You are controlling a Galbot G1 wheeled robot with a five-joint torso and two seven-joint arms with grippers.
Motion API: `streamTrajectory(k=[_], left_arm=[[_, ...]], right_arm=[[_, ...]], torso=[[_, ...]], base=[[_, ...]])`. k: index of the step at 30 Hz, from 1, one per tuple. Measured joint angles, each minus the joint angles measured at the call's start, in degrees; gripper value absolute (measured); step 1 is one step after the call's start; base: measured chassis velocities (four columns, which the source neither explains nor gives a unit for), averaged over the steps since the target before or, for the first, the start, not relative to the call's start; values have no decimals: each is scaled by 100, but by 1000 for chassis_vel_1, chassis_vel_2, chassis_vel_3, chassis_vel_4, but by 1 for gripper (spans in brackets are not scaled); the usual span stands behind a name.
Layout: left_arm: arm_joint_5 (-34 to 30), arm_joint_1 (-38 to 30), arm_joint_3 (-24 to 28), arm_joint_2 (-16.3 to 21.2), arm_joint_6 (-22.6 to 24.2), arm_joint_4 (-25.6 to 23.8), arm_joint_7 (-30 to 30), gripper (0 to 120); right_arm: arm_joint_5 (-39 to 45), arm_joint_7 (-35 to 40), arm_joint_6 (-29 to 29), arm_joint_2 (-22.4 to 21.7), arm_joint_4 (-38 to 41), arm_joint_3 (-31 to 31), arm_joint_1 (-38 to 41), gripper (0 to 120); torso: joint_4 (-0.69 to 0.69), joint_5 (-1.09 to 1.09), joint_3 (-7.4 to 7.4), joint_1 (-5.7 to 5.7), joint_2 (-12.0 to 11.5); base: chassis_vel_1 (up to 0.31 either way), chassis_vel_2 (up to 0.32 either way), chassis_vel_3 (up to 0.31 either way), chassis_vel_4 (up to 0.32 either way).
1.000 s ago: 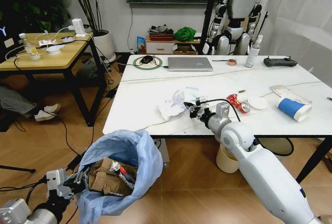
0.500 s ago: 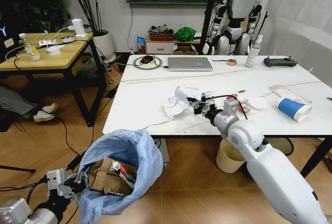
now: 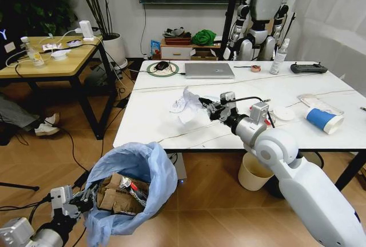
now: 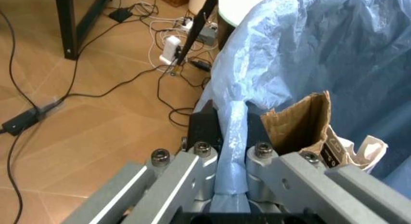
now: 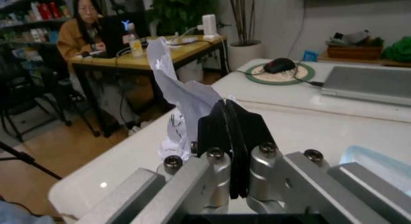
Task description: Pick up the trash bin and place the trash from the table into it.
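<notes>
Above the table [image 3: 171,127], tissue [image 3: 184,102] in right claw [image 3: 208,108]

1. The table [image 3: 171,127], white marble-look with black legs, is seen standing on the wooden floor [image 3: 200,212].
2. A silver laptop [image 3: 209,70], a spray bottle [image 3: 279,56] and a black controller [image 3: 309,68] are set along its far edge.
3. A blue-white paper cup [image 3: 324,119] is laid on its side near the right end.
</notes>
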Motion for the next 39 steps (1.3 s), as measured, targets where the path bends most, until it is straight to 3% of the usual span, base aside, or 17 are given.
streamTrajectory(k=[9,13,24,29,39], left_arm=[[-46,-53,7,20,14,30,-34,0],[-52,-47,17,-34,17,23,-38,0],[-45,26,-14,-169,18,-114,-36,0],[-29,89,-14,-239,21,-192,-35,0],[-24,194,30,-300,53,-265,-82,0]], right_arm=[[545,268,-137,21,989,-443,99,0],[732,440,-191,94,1352,-937,83,0],[834,621,-25,200,1471,-2141,-329,0],[799,621,-9,157,1438,-2369,-497,0],[654,493,-9,-10,1518,-2081,-919,34]], torso=[[-1,-1,0,0,0],[0,-1,0,0,0],[-1,0,0,0,1],[0,0,0,0,0],[-1,1,0,0,0]], base=[[0,0,0,0],[0,0,0,0],[0,0,0,0],[0,0,0,0],[0,0,0,0]])
